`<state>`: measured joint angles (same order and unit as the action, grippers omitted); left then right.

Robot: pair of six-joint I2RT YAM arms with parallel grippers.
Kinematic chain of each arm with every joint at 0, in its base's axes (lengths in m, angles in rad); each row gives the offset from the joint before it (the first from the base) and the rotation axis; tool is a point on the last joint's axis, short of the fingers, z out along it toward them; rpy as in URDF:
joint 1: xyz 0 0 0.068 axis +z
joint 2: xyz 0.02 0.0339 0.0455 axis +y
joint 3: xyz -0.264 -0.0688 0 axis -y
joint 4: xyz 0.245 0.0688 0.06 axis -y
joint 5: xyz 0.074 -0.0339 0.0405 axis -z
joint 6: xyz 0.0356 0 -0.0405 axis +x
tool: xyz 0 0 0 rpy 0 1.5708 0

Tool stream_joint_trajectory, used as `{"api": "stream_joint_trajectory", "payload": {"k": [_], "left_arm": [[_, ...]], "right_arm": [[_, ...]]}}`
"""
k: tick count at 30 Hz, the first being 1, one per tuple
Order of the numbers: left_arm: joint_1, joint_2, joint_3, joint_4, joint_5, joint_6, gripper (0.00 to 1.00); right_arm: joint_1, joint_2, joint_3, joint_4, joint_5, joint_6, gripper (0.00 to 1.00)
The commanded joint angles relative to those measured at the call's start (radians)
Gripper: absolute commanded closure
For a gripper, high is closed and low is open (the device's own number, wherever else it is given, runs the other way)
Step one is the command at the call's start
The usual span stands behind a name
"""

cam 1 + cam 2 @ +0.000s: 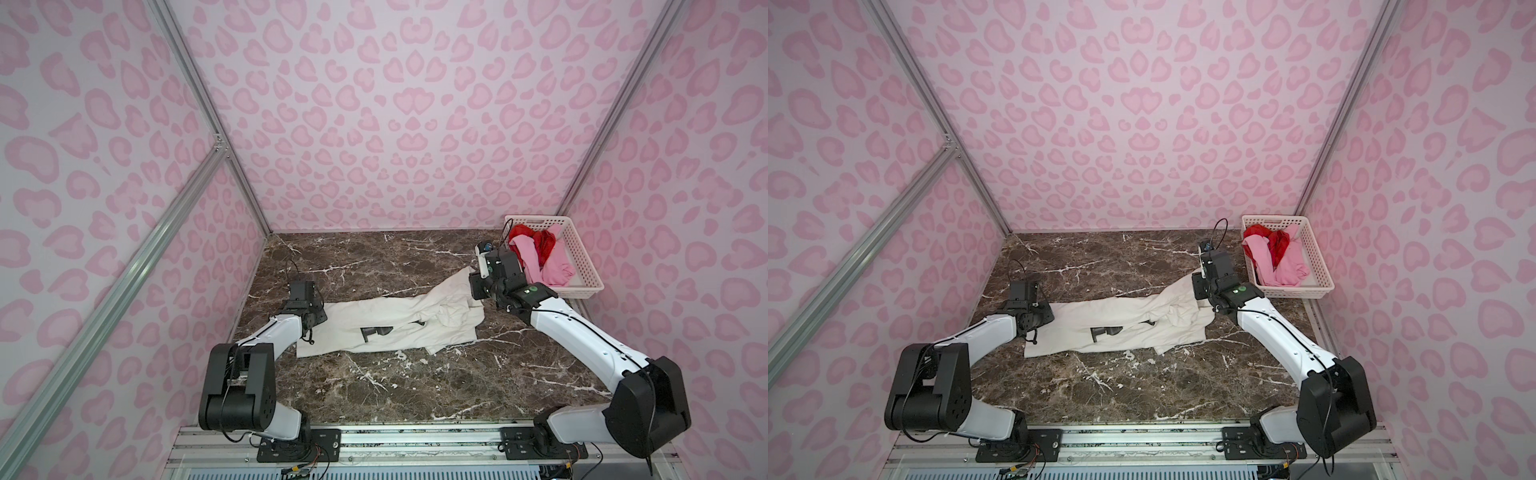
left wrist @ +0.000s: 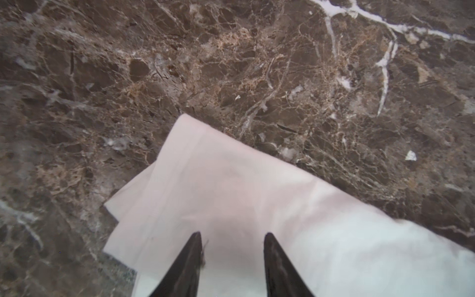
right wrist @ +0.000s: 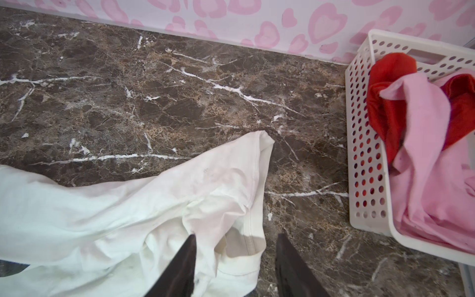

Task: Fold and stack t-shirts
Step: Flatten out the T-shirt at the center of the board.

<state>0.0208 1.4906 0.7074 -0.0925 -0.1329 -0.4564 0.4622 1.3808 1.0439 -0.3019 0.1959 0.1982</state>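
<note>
An off-white t-shirt (image 1: 395,318) (image 1: 1125,318) with a black print lies stretched out and crumpled across the marble table in both top views. My left gripper (image 2: 233,235) hovers open over its flat left end (image 2: 231,185), with nothing between the fingers. My right gripper (image 3: 236,236) stands open over the bunched right end (image 3: 205,195), one finger above the cloth and one above bare marble. A light pink t-shirt (image 1: 555,268) (image 3: 431,180) and a bright red t-shirt (image 1: 542,243) (image 3: 385,102) lie heaped in the basket.
The white perforated basket (image 1: 582,253) (image 3: 365,154) stands at the back right corner, just right of my right gripper. Pink patterned walls enclose the table (image 1: 415,386) on three sides. Bare marble lies in front of and behind the off-white shirt.
</note>
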Motion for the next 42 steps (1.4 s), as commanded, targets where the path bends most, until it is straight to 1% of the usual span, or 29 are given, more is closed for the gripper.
{"api": "stream_joint_trajectory", "payload": {"k": [1,4,7,10,18,22,27,37,42], "left_arm": [[0.042,-0.001,-0.028,0.043,0.066,-0.018,0.58],[0.105,-0.012,-0.06,0.06,0.108,-0.016,0.57],[0.155,-0.031,-0.076,0.054,0.107,-0.017,0.58],[0.177,-0.057,-0.087,0.06,0.099,-0.029,0.57],[0.182,-0.089,-0.079,0.029,0.106,-0.034,0.57],[0.182,-0.119,-0.104,0.022,0.117,-0.05,0.57],[0.182,-0.149,-0.131,0.028,0.094,-0.071,0.57],[0.183,-0.044,-0.134,0.1,0.132,-0.116,0.57],[0.185,0.011,-0.134,0.127,0.138,-0.135,0.6]], "right_arm": [[-0.001,0.01,-0.007,0.019,-0.022,0.001,0.49],[0.001,0.023,-0.013,0.031,-0.033,0.003,0.49],[0.004,0.034,-0.015,0.041,-0.04,0.003,0.5],[0.009,0.049,-0.013,0.046,-0.042,0.003,0.5],[0.022,0.07,-0.009,0.049,-0.035,-0.002,0.5],[0.024,0.062,-0.008,0.049,-0.035,-0.006,0.5],[0.024,0.056,-0.012,0.056,-0.041,-0.003,0.5],[0.027,0.034,-0.025,0.049,-0.032,-0.006,0.5],[0.027,0.024,-0.025,0.044,-0.024,-0.009,0.5]]}}
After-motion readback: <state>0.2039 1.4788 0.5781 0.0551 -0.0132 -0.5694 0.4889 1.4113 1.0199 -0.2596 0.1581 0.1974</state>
